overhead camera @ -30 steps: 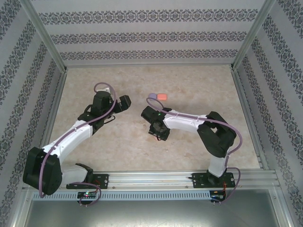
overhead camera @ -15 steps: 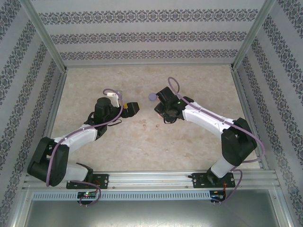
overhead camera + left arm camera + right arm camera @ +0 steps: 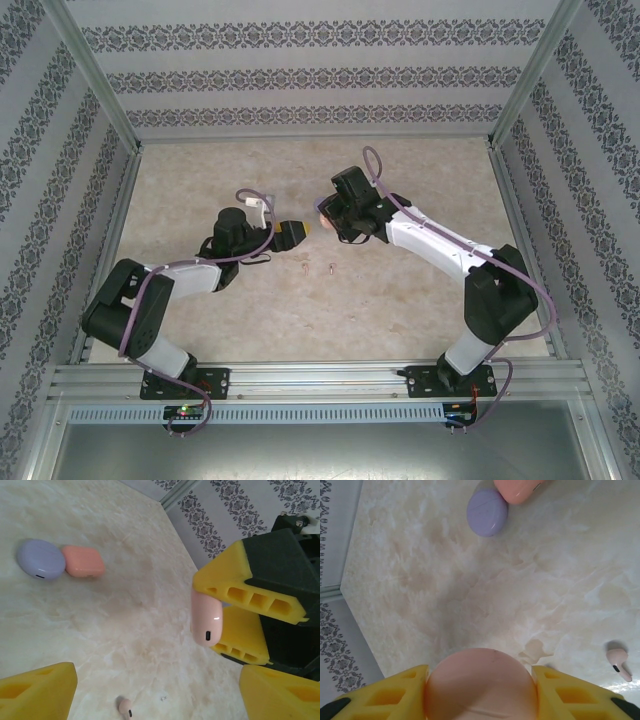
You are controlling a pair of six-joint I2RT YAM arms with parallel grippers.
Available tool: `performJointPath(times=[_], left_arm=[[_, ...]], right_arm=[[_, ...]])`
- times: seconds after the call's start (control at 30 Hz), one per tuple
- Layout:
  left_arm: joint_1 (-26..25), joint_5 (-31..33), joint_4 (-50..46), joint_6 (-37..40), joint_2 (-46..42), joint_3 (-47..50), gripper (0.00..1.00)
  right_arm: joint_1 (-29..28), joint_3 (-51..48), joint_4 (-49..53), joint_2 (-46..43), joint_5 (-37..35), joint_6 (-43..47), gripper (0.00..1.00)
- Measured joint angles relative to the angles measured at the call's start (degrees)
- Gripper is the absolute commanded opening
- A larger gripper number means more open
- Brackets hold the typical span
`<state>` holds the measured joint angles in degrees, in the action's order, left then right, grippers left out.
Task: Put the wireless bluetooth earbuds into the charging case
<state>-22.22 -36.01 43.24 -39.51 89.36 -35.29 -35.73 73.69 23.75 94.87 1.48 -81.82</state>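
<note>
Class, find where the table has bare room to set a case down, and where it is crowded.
Free: the far strip of table along the back wall, and the near strip between the buds and the rail. Crowded: the middle, where the left gripper faces the right gripper holding a pink case, beside the purple case and salmon case.

We are looking at a pale pink charging case (image 3: 206,617) of smooth, glossy plastic that is catching a small white glint. The fingers (image 3: 225,580) of the right gripper (image 3: 210,612) clamping it are showing as matt yellow plastic with open cells, and those of the left gripper (image 3: 157,680) are looking alike. The purple case (image 3: 40,559) and coral case (image 3: 84,561) are reading as smooth satin plastic. The earbud (image 3: 124,706) is gleaming faintly. The table (image 3: 125,610) is appearing polished and marble-patterned. The frame rails (image 3: 320,378) are looking like brushed metal.
</note>
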Motion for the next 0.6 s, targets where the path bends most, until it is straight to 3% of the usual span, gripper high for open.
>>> performJointPath(times=[0.6], left_arm=[[-4.2,0.0,5.9,-1.8,9.6,-7.6,0.59]], right_arm=[[0.0,0.4,-0.9,0.2,1.3,-0.6,0.42]])
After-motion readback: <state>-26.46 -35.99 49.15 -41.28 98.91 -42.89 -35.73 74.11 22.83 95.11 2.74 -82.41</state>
